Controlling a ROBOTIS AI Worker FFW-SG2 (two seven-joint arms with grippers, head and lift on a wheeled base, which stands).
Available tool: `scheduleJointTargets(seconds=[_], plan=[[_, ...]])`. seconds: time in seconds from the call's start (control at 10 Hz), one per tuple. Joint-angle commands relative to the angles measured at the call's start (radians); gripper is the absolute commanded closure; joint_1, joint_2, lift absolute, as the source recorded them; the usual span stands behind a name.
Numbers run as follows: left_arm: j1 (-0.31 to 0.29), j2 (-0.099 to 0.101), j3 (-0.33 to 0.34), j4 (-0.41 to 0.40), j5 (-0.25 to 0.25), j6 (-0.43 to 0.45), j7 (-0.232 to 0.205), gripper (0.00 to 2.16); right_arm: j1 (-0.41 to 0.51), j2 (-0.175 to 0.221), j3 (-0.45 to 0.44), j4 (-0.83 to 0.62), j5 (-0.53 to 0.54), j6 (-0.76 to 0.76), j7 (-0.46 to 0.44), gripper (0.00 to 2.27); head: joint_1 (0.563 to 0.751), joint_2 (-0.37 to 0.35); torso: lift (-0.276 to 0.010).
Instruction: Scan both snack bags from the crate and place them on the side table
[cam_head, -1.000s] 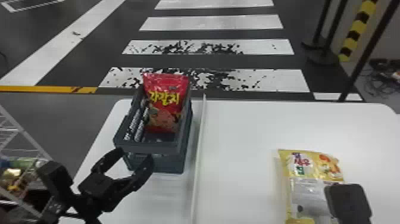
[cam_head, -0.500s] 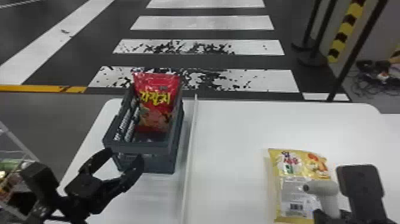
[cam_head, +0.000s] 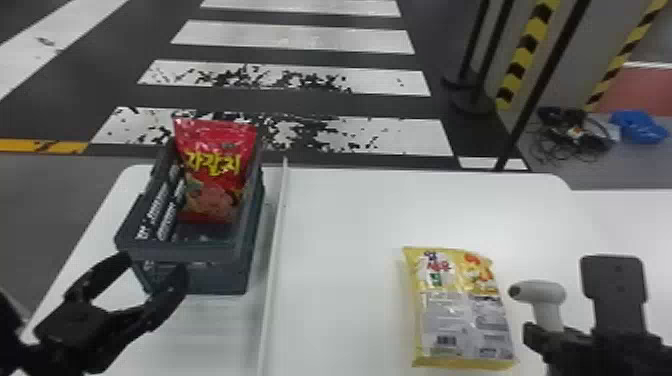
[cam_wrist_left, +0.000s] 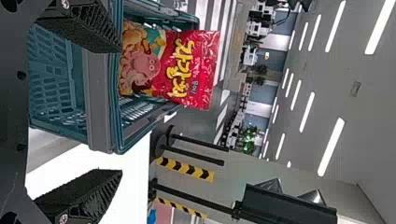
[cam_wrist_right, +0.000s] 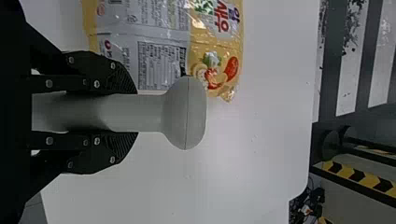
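r gripper (cam_head: 550, 337) is closed on the handle of a pale scanner (cam_head: 540, 295), w/ the scanner's head held out by the yellow snack bag (cam_head: 460, 310). that bag lies flat on the white tbl (cam_head: 350, 225), right of a thin raised strip (cam_head: 272, 250). left of the strip, the red snack bag (cam_head: 215, 175) leans upright in the dk grey crate (cam_head: 175, 252). l gripper (cam_head: 152, 265) is spread wide at the crate's near end, prob. not touching it.
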Motion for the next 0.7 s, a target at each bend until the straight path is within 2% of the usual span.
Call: scheduleJointTargets(seconds=[0.0, 0.3, 0.5, 0.6], plan=[[-0.002, 0.000, 0.000, -0.005, -0.003, 0.005, 0.000, 0.07, -0.034, -0.023, -0.071, 0.063, -0.051, -0.103, 0.000, 2.26, 0.695, -0.092, -0.095], [0.003, 0.000, 0.009, -0.006, -0.014, 0.005, 0.001, 0.07, -0.134, -0.063, -0.117, 0.234, -0.046, -0.195, 0.045, 2.26, 0.695, -0.152, -0.095], [0.003, -0.001, 0.014, -0.005, -0.017, 0.005, 0.001, 0.07, -0.185, -0.080, -0.139, 0.379, -0.037, -0.376, 0.088, 2.26, 0.695, -0.172, -0.095], [0.001, -0.003, 0.014, -0.002, -0.017, 0.005, 0.001, 0.07, -0.223, -0.084, -0.154, 0.444, -0.026, -0.388, 0.111, 2.26, 0.695, -0.180, -0.095]])
